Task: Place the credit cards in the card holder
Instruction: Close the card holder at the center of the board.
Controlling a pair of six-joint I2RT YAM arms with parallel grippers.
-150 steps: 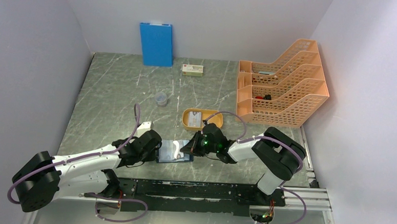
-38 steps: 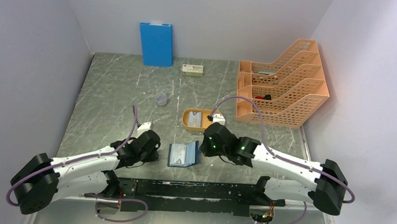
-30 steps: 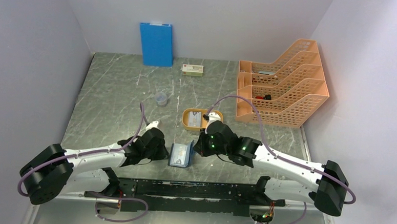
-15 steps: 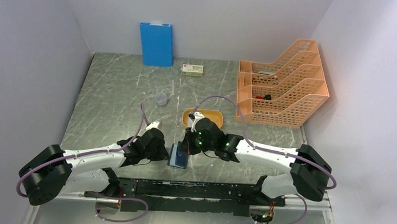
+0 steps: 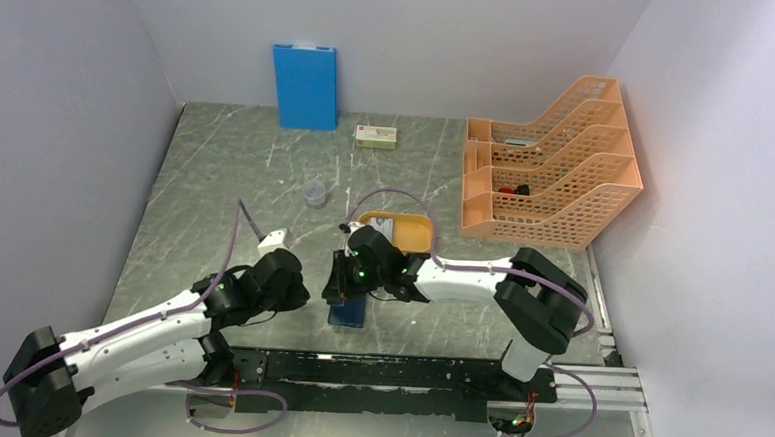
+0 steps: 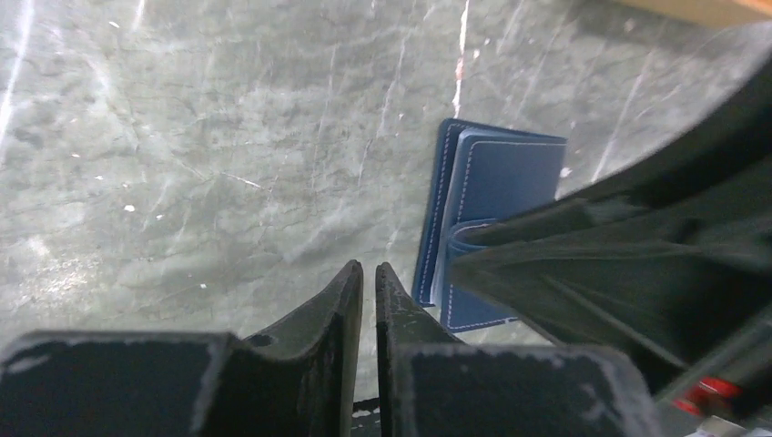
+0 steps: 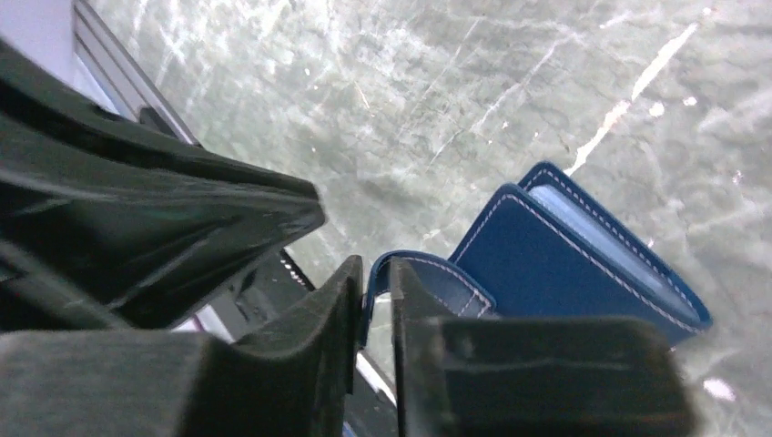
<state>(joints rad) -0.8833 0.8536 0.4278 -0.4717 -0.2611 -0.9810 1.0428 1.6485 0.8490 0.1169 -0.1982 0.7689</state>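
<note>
The navy card holder [image 5: 347, 313] lies folded shut on the table near the front edge, also in the left wrist view [image 6: 499, 178] and the right wrist view [image 7: 569, 266]. My right gripper [image 5: 341, 288] hangs over its top left corner. In the right wrist view its jaws [image 7: 375, 265] are nearly together with the holder's stitched strap [image 7: 439, 274] between them. My left gripper [image 5: 300, 292] sits just left of the holder, its jaws [image 6: 369, 269] almost touching and holding nothing. One pale credit card [image 5: 383, 224] lies in the orange tray [image 5: 419, 242].
A blue board [image 5: 305, 86] leans on the back wall. A white box with a red label [image 5: 377, 136] lies beside it. An orange mesh file rack [image 5: 551, 167] fills the back right. A small clear cup [image 5: 315, 193] stands left of the tray.
The card holder went from lying open to folded shut. My right gripper swept left across it with the cover. My left arm rose a little.
</note>
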